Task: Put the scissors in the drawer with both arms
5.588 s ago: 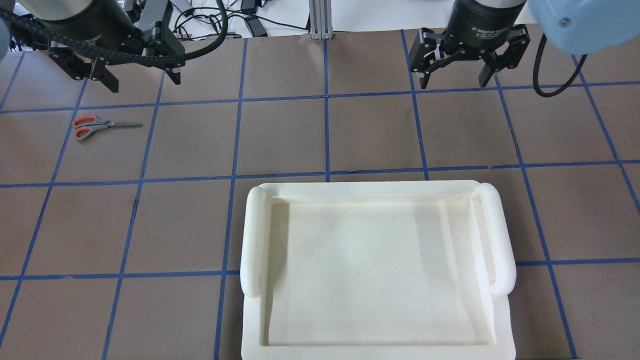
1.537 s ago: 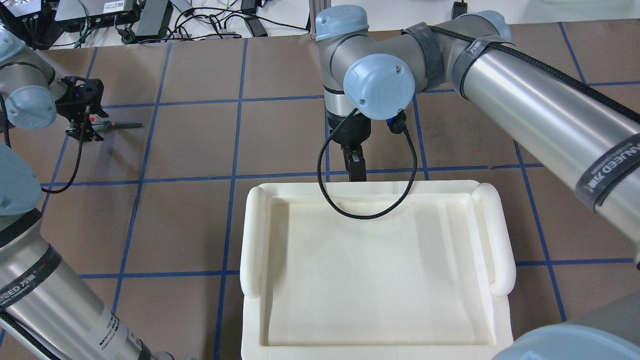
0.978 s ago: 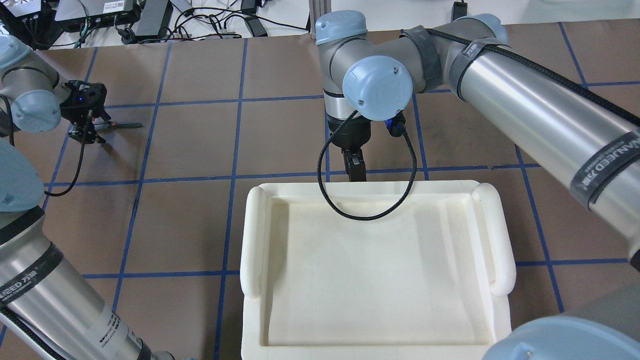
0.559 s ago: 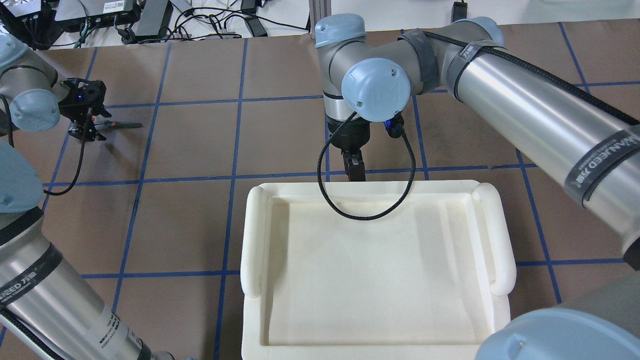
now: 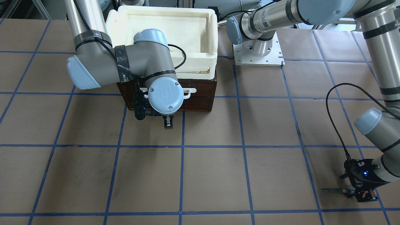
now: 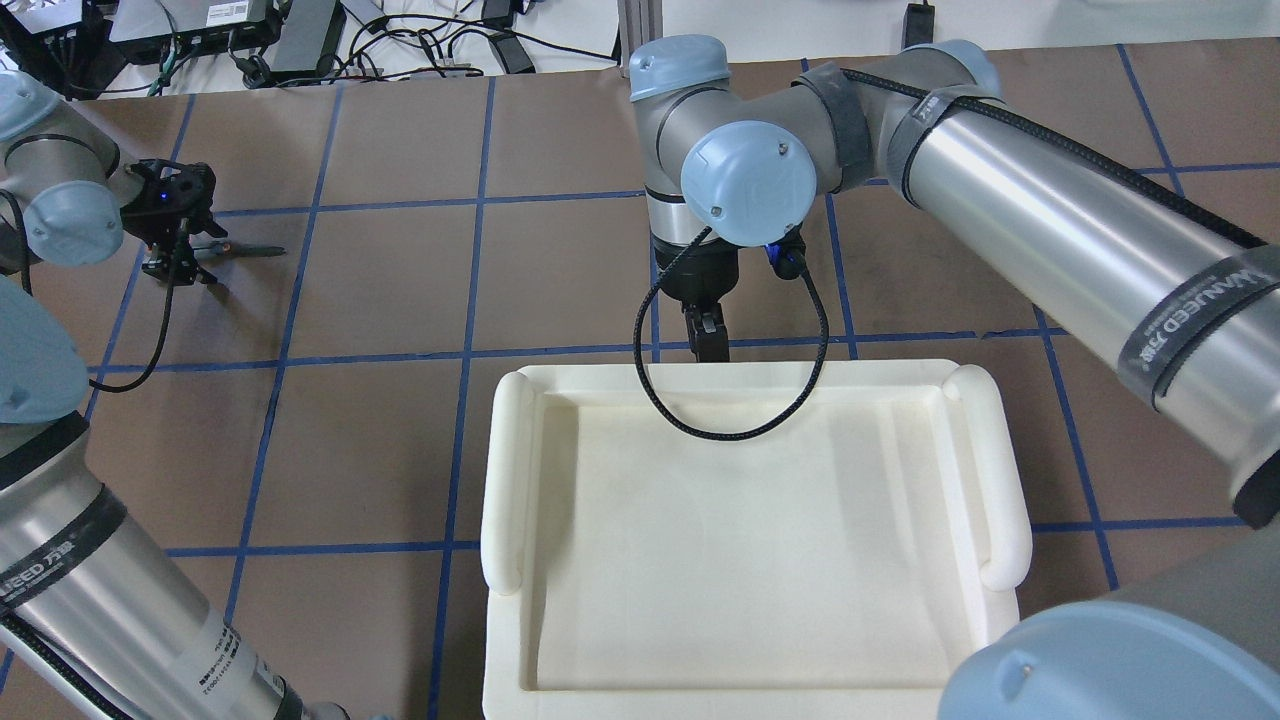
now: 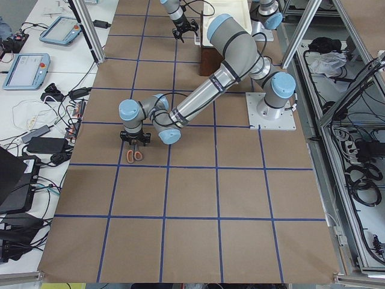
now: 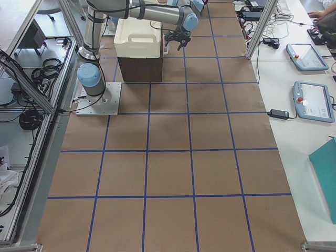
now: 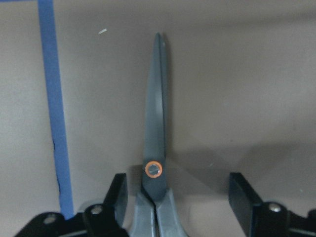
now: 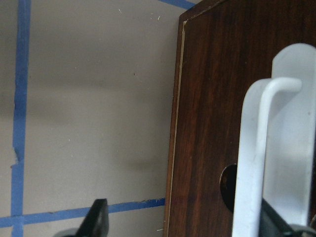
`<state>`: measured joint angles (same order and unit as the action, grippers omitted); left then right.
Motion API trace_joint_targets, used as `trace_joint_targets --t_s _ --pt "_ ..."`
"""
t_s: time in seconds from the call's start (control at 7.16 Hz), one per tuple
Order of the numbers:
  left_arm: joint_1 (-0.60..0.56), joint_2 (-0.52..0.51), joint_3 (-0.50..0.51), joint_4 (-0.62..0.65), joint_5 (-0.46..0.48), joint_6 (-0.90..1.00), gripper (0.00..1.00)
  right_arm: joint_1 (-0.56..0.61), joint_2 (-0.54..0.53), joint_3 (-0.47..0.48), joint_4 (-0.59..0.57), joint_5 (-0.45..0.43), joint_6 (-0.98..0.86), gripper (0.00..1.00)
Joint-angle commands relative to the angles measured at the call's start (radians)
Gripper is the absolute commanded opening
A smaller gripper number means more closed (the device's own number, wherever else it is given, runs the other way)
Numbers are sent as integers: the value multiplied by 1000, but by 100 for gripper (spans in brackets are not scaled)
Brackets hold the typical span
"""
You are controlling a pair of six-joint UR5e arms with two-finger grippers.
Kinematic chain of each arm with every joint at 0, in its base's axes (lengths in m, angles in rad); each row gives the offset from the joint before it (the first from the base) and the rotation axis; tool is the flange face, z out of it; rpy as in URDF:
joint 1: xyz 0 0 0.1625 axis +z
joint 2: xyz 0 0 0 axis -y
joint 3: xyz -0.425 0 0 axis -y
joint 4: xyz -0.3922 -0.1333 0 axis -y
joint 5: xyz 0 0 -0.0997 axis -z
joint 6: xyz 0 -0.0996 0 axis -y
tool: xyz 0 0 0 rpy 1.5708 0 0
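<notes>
**A:** What are the scissors [image 9: 157, 113] looking like up close?

**B:** They are lying flat on the table [image 6: 400, 280], whose matte brown covering is carrying a grid of blue tape [image 9: 54, 98]. The grey blades are lying closed, tapering to a fine point, with an orange ring at the pivot. The left side view is showing orange loops at the handle end.

**A:** And the left tool [image 9: 178, 195]?

**B:** It is hanging low over the handle end. Its black fingers [image 9: 116, 195] are spread wide to either side of the pivot, closing on nothing.

**A:** How is the drawer [image 5: 200, 93] looking?

**B:** It is showing a dark, glossy wood front with a white, rounded bar handle [image 10: 256, 163]. A cream, foam-like tray [image 6: 505, 470] with thick rolled sides is sitting on top. The right tool [image 6: 711, 345] is standing at that front with its jaws apart. The handle is sitting close to one finger, and I cannot tell whether they are touching.

**A:** What is differing from earlier?

**B:** Some seconds back both tools were hanging high at the table's far edge, and the orange loops were lying uncovered. Now each arm is reaching down at its own target. The scissors are lying in the same taped square as before.
</notes>
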<state>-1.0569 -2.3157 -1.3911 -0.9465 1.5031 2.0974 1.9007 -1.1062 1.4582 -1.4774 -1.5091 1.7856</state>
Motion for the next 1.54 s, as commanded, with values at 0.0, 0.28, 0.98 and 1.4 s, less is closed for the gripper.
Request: trace_joint_targets --t_s 0.0,0.28,0.98,1.4 --pt "0 -2 0 0 5 1 77 0 5 14 -1 1 0 100" --pt "8 -2 0 0 6 3 77 0 5 22 -1 3 0 100" --pt "25 -4 -2 0 -4 -3 77 0 6 21 -109 -13 -72 100" --pt "25 -5 -3 -2 -29 -43 77 -2 9 7 -150 -16 -103 100"
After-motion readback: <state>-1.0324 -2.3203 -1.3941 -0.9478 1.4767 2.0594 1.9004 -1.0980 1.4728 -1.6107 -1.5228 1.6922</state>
